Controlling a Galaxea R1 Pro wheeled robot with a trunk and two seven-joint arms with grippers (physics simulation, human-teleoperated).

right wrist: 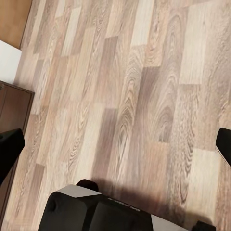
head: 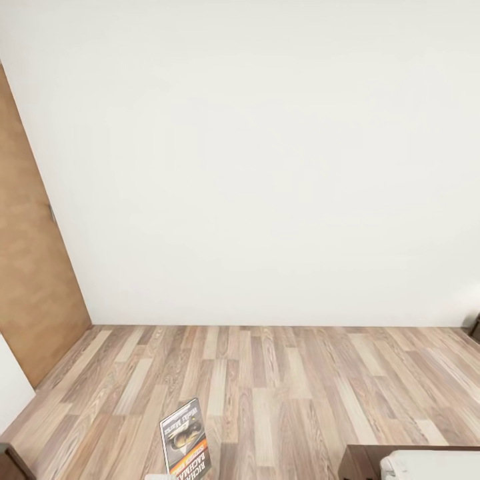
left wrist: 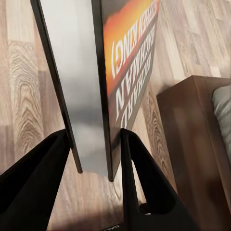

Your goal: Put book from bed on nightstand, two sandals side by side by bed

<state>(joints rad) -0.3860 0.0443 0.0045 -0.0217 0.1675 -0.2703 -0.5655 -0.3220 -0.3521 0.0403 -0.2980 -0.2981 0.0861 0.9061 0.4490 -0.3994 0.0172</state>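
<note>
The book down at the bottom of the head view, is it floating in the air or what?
Not floating: the book stands on edge between the left gripper fingers, held above the wood floor. Otherwise nothing looks spilled or damaged.

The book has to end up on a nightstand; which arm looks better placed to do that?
Left. Its gripper is already clamped on the book, while the right gripper hangs open over bare floor.
</note>
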